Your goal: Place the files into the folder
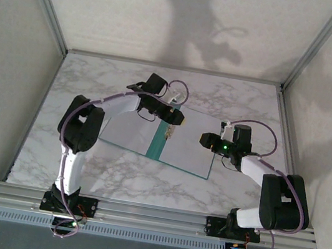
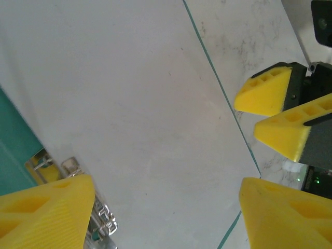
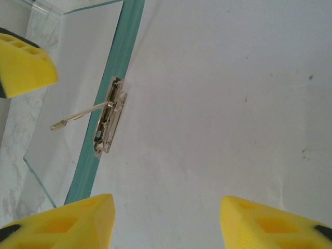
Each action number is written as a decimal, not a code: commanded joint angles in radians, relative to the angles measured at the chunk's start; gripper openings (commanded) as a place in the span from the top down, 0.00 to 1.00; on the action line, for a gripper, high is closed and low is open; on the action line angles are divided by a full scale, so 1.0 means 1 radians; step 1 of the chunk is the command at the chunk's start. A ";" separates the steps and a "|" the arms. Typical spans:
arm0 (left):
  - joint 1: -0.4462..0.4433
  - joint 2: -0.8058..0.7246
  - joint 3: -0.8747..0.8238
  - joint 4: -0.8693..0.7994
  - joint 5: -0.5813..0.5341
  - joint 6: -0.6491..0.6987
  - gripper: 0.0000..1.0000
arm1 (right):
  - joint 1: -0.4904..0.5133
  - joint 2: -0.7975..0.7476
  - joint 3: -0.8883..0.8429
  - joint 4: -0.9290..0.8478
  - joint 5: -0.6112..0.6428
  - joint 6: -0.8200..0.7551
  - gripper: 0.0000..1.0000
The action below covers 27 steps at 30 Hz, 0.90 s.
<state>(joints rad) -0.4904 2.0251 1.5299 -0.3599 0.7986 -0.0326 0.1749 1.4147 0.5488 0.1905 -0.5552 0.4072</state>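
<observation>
The teal folder lies open in the middle of the table, with white lining on both leaves. A metal clip sits on the teal fold. My left gripper hovers open over the far edge near the fold, with the lining under its yellow fingers and nothing between them. At the folder's right edge my right gripper is open too, above the lining, with its fingers apart and holding nothing.
Marble tabletop surrounds the folder. Grey walls with metal rails close the sides and back. The two grippers stand close together over the right leaf; the right one's yellow fingers appear in the left wrist view.
</observation>
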 commanded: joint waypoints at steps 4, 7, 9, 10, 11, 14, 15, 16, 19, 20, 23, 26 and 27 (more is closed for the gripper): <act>0.038 -0.193 -0.100 0.115 -0.230 -0.157 0.25 | 0.006 -0.009 0.035 -0.034 -0.027 -0.017 0.43; 0.105 -0.251 -0.183 0.163 -0.352 -0.261 0.24 | 0.007 -0.042 0.051 -0.070 -0.026 -0.017 0.43; 0.166 -0.272 -0.246 0.186 -0.400 -0.334 0.24 | 0.007 -0.066 0.059 -0.093 -0.025 -0.015 0.43; 0.197 -0.278 -0.277 0.192 -0.432 -0.371 0.24 | 0.007 -0.078 0.065 -0.106 -0.024 -0.013 0.43; 0.222 -0.284 -0.303 0.196 -0.456 -0.398 0.24 | 0.008 -0.089 0.070 -0.117 -0.024 -0.011 0.42; 0.284 -0.295 -0.388 0.199 -0.525 -0.454 0.23 | 0.008 -0.120 0.081 -0.150 -0.028 0.002 0.42; 0.297 -0.301 -0.417 0.201 -0.541 -0.462 0.23 | 0.007 -0.130 0.087 -0.166 -0.027 0.006 0.42; 0.306 -0.306 -0.444 0.205 -0.554 -0.469 0.22 | 0.008 -0.141 0.093 -0.183 -0.026 0.010 0.42; 0.325 -0.316 -0.516 0.220 -0.566 -0.484 0.22 | 0.009 -0.168 0.111 -0.237 -0.019 0.016 0.42; 0.328 -0.316 -0.532 0.222 -0.572 -0.485 0.22 | 0.009 -0.174 0.117 -0.251 -0.016 0.018 0.42; 0.331 -0.327 -0.583 0.230 -0.581 -0.491 0.22 | 0.008 -0.193 0.129 -0.288 -0.006 0.029 0.41; 0.329 -0.347 -0.634 0.247 -0.571 -0.503 0.22 | 0.008 -0.202 0.138 -0.303 -0.002 0.039 0.41; 0.329 -0.352 -0.647 0.248 -0.565 -0.507 0.22 | 0.009 -0.202 0.141 -0.308 0.000 0.042 0.41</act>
<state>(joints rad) -0.1642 1.7161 0.9123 -0.1371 0.2520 -0.5072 0.1757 1.2320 0.6571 -0.0696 -0.5690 0.4320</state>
